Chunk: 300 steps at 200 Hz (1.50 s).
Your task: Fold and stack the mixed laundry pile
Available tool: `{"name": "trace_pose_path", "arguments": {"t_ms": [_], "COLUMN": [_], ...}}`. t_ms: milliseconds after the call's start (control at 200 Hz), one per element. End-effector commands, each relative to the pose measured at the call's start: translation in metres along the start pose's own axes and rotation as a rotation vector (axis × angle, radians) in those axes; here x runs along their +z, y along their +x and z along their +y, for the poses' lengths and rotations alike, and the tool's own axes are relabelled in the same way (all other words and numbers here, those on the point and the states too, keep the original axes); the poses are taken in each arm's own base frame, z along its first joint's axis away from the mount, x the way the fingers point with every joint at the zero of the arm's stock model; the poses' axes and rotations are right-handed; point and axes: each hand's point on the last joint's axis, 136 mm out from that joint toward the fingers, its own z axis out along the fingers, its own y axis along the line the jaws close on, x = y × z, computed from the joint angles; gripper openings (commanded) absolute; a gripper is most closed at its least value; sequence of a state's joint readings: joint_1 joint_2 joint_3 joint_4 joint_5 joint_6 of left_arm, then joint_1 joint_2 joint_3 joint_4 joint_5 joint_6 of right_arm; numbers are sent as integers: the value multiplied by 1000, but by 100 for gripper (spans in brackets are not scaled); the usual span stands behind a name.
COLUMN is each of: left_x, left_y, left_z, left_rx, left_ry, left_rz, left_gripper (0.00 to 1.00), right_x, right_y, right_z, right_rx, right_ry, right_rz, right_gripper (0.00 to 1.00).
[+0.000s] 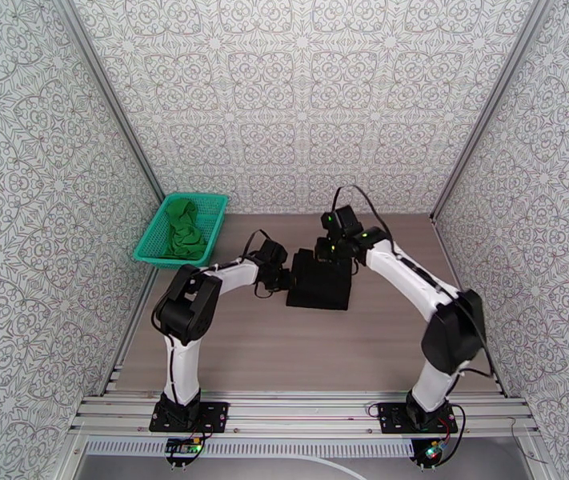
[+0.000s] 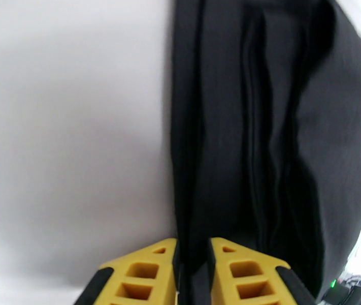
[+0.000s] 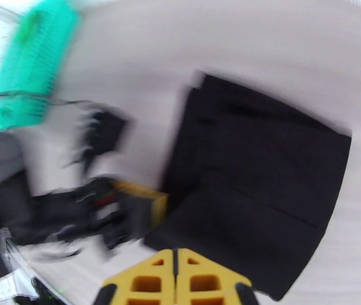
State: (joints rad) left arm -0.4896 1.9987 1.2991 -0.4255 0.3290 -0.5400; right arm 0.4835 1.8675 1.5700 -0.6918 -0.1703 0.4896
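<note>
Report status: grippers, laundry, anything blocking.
Left gripper shut on edge of black garment. Right gripper shut, empty, over it. Green T-shirt crumpled in basket. No obstruction seen.

The black garment (image 1: 318,282) is matt creased cloth, the table (image 1: 284,350) under it smooth and wood-look, the basket (image 1: 196,195) plastic mesh.
</note>
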Motion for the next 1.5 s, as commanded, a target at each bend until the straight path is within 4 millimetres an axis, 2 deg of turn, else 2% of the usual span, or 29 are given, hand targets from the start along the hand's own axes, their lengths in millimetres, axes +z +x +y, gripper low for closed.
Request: {"name": "trace_pose_path", "arguments": {"t_ms": [0, 160, 300, 445, 575, 680, 730, 810, 880, 975, 1095, 1195, 1270, 1366, 1496], "left_x": [-42, -96, -125, -136, -130, -110, -98, -80, -65, -42, -4, 24, 35, 37, 35], "left_y": [4, -11, -14, -5, 16, 41, 52, 69, 79, 88, 93, 93, 86, 74, 56], "left_z": [-1, 6, 2, -12, -29, -44, -51, -60, -69, -84, -98, -93, -79, -55, -16], "left_rx": [37, 51, 57, 71, 101, 124, 135, 151, 163, 184, 219, 222, 205, 185, 171], "left_ry": [-65, -146, -149, -122, -111, -94, -86, -81, -71, -50, -64, -124, -183, -272, -411], "left_rz": [-33, -139, -182, -196, -164, -111, -83, -49, -24, 15, 75, 108, 102, 88, 84], "left_gripper": [24, 28, 29, 31, 39, 41, 37, 28, 23, 18, 14, 8, 8, 9, 9], "right_x": [42, 84, 107, 117, 116, 94, 76, 37, 1, -44, -82, -97, -101, -100, -88], "right_y": [17, 52, 76, 87, 82, 58, 43, 16, -1, -8, 4, 19, 30, 40, 41], "right_z": [6, 8, 10, 10, 12, 19, 20, 14, -2, -24, -51, -69, -79, -86, -82], "right_rx": [-4, 5, 25, 28, 21, -34, -61, -82, -79, -58, -28, -7, 0, -1, 20], "right_ry": [-61, -59, -71, -56, -54, -29, -5, 46, 96, 141, 176, 188, 197, 197, 145], "right_rz": [71, 163, 209, 228, 219, 175, 139, 64, 0, -83, -147, -163, -158, -156, -163], "right_gripper": [0, 0, 0, 0, 0, 0, 0, 0, 8, 18, 25, 30, 31, 33, 34]}}
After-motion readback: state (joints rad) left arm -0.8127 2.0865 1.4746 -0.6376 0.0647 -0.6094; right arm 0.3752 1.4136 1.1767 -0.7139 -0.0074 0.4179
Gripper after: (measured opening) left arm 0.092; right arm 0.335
